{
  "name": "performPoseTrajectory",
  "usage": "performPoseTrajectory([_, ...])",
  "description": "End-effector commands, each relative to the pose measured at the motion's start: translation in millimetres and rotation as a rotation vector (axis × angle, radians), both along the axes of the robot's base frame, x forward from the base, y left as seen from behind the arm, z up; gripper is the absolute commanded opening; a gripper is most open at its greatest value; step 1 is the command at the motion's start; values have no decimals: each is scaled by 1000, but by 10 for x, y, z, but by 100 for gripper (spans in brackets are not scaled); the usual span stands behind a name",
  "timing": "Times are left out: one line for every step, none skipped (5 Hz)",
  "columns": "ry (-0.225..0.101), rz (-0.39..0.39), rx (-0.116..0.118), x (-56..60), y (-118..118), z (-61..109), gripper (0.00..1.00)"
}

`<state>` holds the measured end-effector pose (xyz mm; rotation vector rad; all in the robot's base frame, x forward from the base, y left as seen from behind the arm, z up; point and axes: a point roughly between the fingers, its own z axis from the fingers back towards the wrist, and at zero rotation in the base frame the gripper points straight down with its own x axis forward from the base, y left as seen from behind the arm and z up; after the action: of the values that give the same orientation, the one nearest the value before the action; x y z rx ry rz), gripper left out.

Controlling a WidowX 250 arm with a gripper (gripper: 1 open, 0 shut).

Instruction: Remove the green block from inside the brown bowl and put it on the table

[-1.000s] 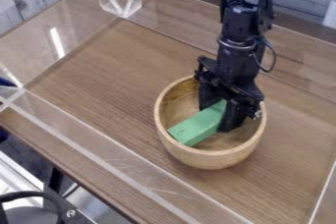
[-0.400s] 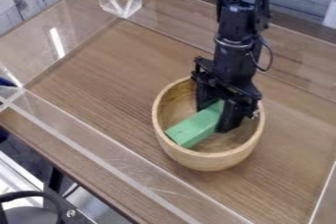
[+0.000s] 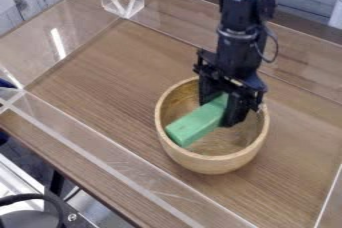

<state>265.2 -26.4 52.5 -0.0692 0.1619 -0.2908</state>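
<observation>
**Green block gripped at one end, tilted up inside the bowl**

Green block sits within the brown bowl, slanted: we see its upper right end pinched between the fingers of the tool, its lower left end pointing down toward the bowl's near-left wall. We cannot tell whether that low end touches the wood. Tool points straight down over the bowl's far half, jaws clamped on the block. Bowl rests on the counter, right of centre. Clear acrylic walls edge the counter; a clear bracket stands at the far left corner.
</observation>
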Motion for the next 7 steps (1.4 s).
performPoseTrajectory([-99, 22, 0, 116, 75, 332, 0])
performPoseTrajectory([-109, 43, 2, 163, 127, 338, 0])
performPoseTrajectory([-103, 37, 0, 148, 107, 287, 0])
performPoseTrajectory([-96, 34, -1, 135, 97, 234, 0])
performPoseTrajectory([-90, 30, -1, 124, 86, 187, 0])
performPoseTrajectory([-84, 23, -3, 111, 61, 132, 0])
performPoseTrajectory([-82, 22, -4, 109, 51, 102, 0])
